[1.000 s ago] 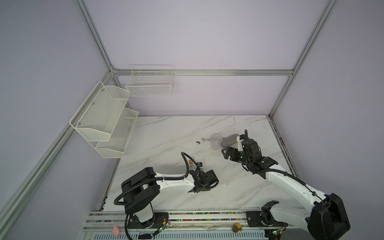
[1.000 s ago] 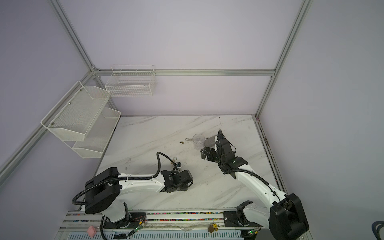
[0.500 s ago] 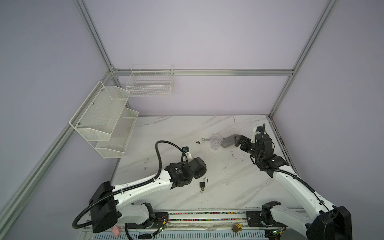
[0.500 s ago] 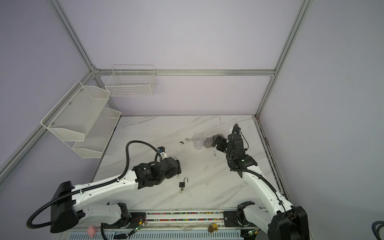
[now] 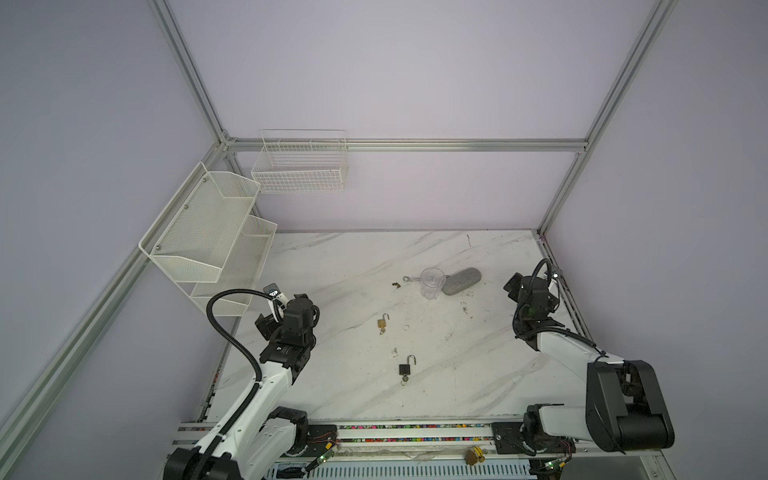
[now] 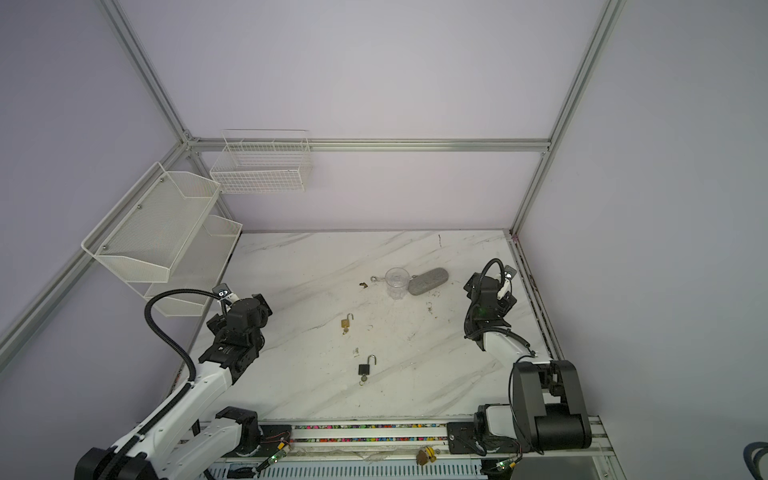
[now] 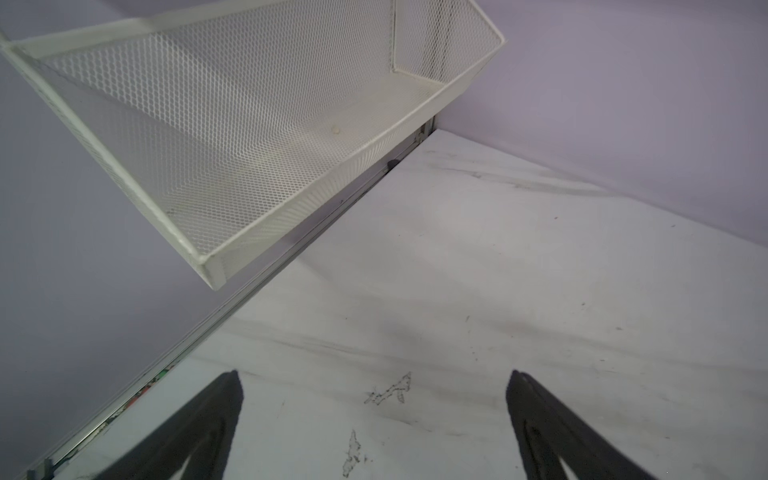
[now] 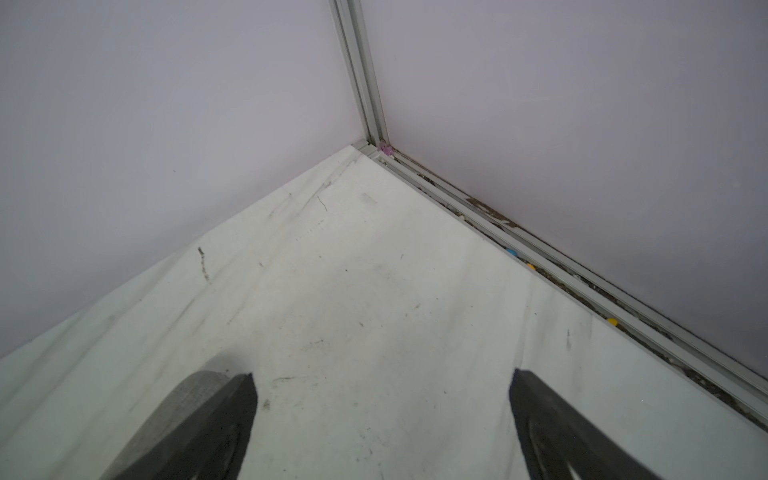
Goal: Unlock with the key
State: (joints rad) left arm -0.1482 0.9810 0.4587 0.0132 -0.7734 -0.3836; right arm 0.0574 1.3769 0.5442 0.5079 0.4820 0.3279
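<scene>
White veined marble tabletop (image 5: 332,270), lilac walls around. By the mesh shelf (image 7: 249,124) the left gripper (image 7: 374,372) hovers, spread wide and empty. Well to its right lie a small brass padlock (image 5: 383,322) and a black padlock (image 5: 405,368) with a key (image 5: 404,378) at its base. Farther right, the right gripper (image 8: 382,372) gapes empty toward the corner.

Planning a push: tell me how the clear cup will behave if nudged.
The cup looks like thin clear plastic, so probably light and easy to slide. It stands upright, so a high nudge may tip it. The grey case beside it could block it.
</scene>
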